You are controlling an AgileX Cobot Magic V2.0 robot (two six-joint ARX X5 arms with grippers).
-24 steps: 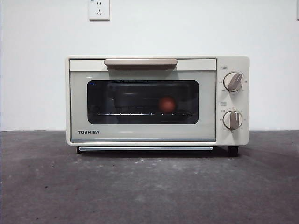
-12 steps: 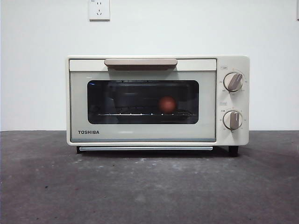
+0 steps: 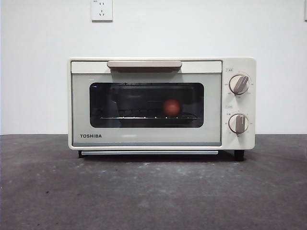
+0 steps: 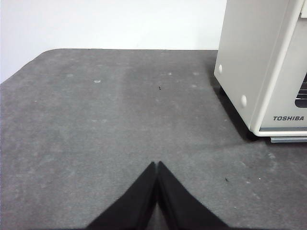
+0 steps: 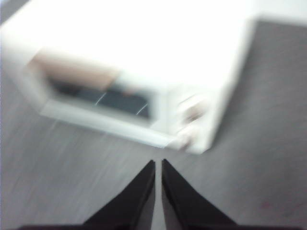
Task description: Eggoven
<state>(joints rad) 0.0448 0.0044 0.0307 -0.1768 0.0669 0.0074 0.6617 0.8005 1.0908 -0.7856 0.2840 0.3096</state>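
Egg (image 3: 171,107) sits inside closed oven (image 3: 144,139); both end effectors clenched, empty. Retreat clear of oven, avoid knobs (image 3: 239,84).

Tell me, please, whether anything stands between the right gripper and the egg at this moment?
Yes: the toaster oven's shut glass door stands in front of the egg, which sits on the rack inside. The right gripper hangs in front of the oven, higher than its top, empty.

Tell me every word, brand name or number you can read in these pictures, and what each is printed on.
"TOSHIBA": on the toaster oven, at the lower corner of its door; the left wrist view shows it too.
Small labels and dial marks around the two knobs: too small to read.
Wall socket above the oven: no readable text.
Right wrist view: too blurred to read anything.
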